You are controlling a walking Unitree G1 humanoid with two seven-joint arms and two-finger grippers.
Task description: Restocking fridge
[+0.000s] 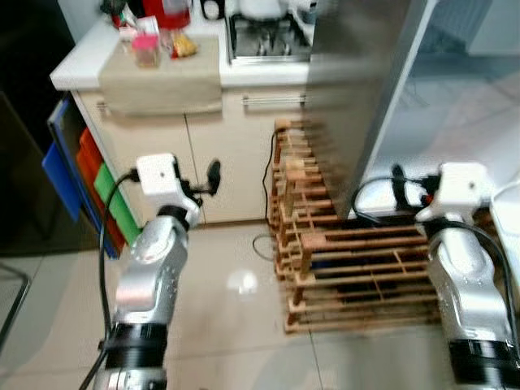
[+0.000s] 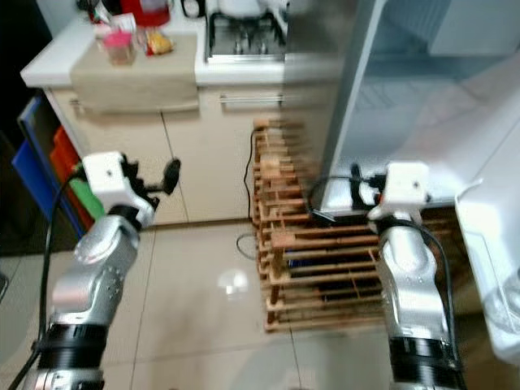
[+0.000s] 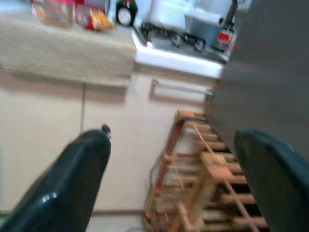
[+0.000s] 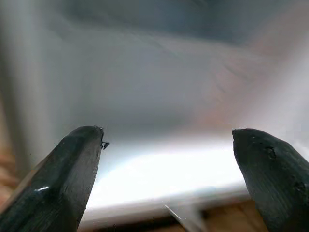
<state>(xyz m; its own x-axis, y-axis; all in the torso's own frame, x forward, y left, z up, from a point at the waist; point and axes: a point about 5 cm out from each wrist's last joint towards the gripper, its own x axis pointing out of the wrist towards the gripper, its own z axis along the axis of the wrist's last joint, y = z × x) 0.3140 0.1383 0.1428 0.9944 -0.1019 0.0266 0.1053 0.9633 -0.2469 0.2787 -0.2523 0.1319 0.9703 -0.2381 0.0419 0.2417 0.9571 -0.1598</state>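
Kitchen floor ahead, blurred, with both my arms raised and nothing held.

Left gripper [image 3: 169, 179] faces the cream cabinets [image 1: 187, 154] under the bench [image 1: 81, 69], jaws apart; right gripper [image 4: 166, 174], jaws apart too, points into the open fridge [image 2: 422, 106], which stands just behind the wooden rack [image 1: 349, 268].

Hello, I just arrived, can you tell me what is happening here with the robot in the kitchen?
The robot stands before an open fridge, both arms raised and holding nothing. The left gripper is open and faces the cream cabinets and a wooden rack on the floor. The right gripper is open too and faces the pale, blurred fridge interior. Jars and snacks sit on a cloth on the counter, next to a stove. No item has been picked up yet.
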